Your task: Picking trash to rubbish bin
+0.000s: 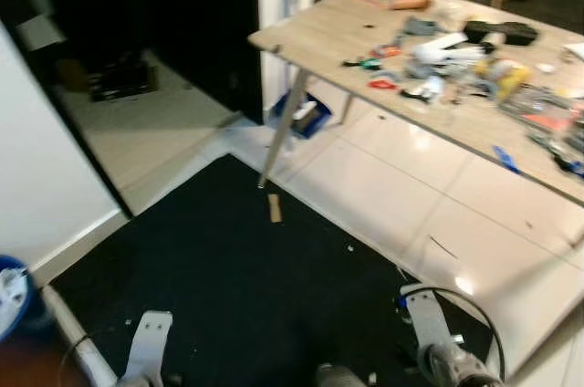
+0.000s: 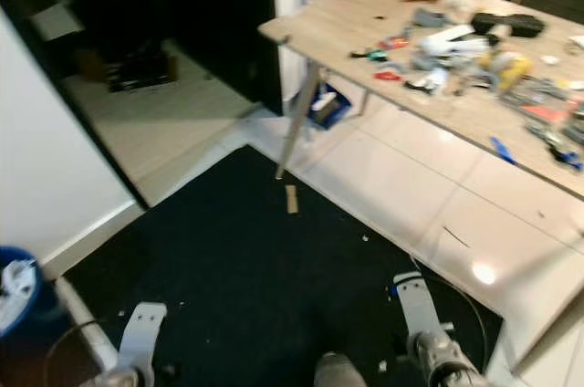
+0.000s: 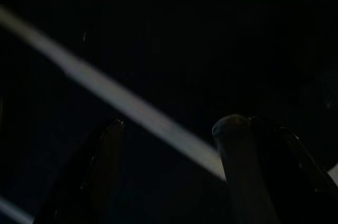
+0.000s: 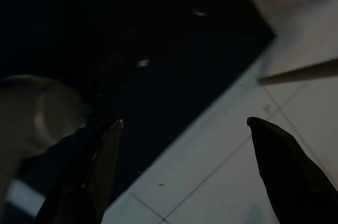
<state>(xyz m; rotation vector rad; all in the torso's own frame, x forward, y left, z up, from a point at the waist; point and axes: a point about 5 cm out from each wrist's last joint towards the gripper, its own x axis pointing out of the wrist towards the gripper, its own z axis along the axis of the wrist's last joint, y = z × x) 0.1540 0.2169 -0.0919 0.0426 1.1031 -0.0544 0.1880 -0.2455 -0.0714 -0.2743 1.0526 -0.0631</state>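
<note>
Both arms hung low over the black mat (image 1: 228, 287); the left end effector (image 3: 169, 129) and right end effector (image 4: 182, 123) stood wide and empty. A brown scrap (image 1: 275, 208) lay on the mat near the bench (image 1: 328, 36) leg. Likely hazards: the flat scrap slipping from the fingers, or an arm clipping the leg.

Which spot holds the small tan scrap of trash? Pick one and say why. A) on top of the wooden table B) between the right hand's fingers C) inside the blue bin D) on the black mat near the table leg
D: the tan scrap lies flat on the black mat, just on the near side of the foot of the table leg; the right hand is open and holds nothing.
</note>
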